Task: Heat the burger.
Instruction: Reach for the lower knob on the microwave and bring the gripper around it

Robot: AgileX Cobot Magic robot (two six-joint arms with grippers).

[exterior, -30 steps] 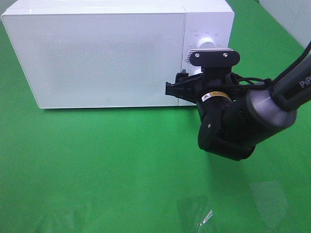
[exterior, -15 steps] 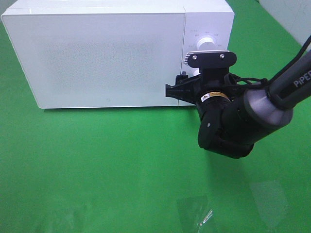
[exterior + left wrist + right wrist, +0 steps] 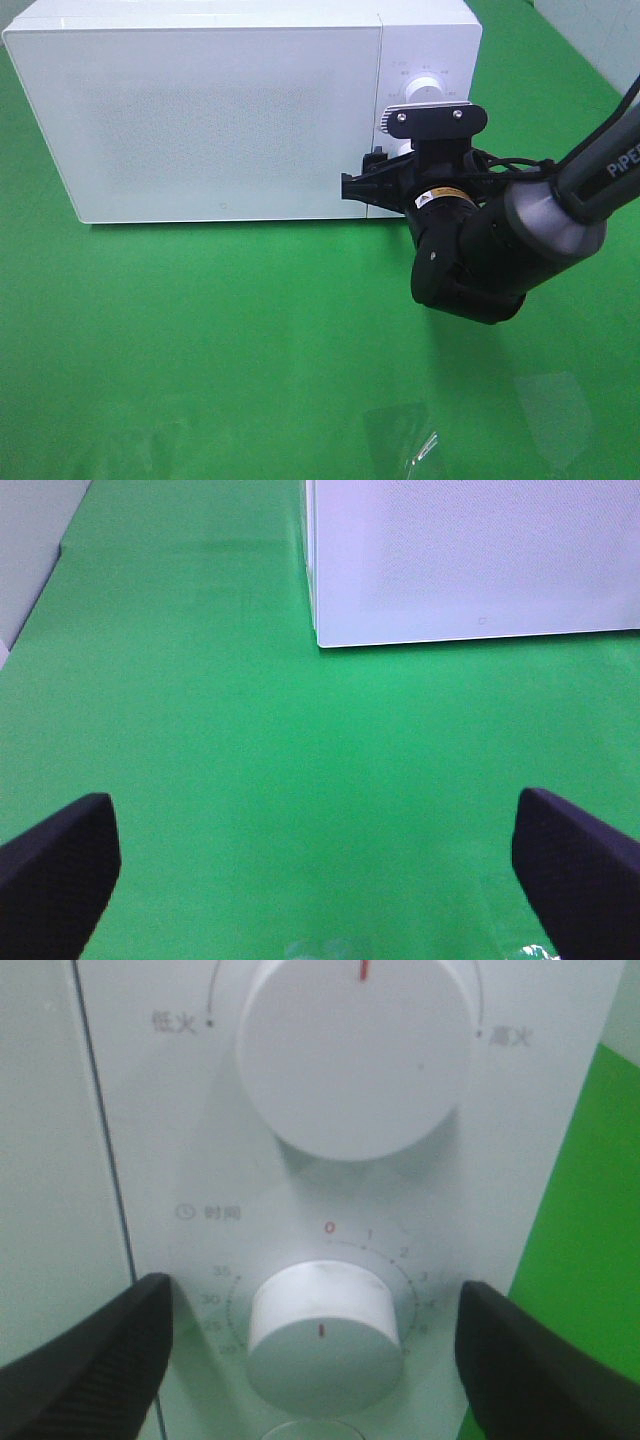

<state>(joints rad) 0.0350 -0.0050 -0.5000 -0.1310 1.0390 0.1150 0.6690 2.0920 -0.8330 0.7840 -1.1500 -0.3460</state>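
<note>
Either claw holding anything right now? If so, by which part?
Nothing is held. The right claw stands open around the microwave's lower timer knob, its fingers clear of it on both sides. The left claw is open above the green mat.

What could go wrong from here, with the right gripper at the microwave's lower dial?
The right gripper has its jaws open on either side of the timer knob, not touching it. If they close off-centre, they might slip on its smooth rim. The power knob sits close above, so drifting up could bump it. The microwave door is shut and no burger shows, so I can't confirm one is inside.
</note>
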